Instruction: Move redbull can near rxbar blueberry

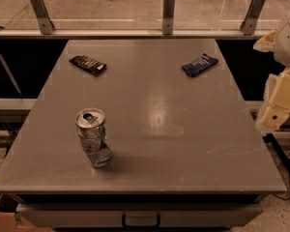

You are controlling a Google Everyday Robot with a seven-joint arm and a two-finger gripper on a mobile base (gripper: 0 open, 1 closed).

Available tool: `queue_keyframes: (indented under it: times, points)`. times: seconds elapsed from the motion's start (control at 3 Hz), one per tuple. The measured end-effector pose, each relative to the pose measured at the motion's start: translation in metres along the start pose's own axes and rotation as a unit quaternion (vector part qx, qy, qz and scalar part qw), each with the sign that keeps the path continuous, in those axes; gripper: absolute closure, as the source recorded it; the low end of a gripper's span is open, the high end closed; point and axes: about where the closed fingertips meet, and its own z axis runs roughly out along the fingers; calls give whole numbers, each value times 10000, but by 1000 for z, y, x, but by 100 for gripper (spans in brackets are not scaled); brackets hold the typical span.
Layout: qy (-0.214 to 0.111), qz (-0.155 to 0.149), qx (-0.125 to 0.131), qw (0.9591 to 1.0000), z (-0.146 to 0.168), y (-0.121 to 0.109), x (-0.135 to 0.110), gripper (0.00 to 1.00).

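Can [93, 138]: upright on the bench [183, 144], long axis vertical, body dented; well left of the jaws, toward the front.
Jaws: off the bench's right edge, touching neither can nor bar; how wide they stand I cannot tell.
Blue bar [199, 65]: flat, left of the jaws and farther back, well apart from the can.

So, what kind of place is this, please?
Probably a robot test lab or workshop, not a home: a plain grey work table, a barrier on metal brackets behind it, and the robot's tool beside the table's right edge.
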Motion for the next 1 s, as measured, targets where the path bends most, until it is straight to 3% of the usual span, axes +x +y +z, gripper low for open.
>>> queue_keyframes:
  times: [0.33, 0.67, 1.0]
  points:
    - [0, 0, 1, 10000, 0, 0, 0, 0]
    - [-262, -46, -65, 9996, 6, -3, -7, 0]
    - [-802, -418, -438, 9949, 30, 14, -41, 0]
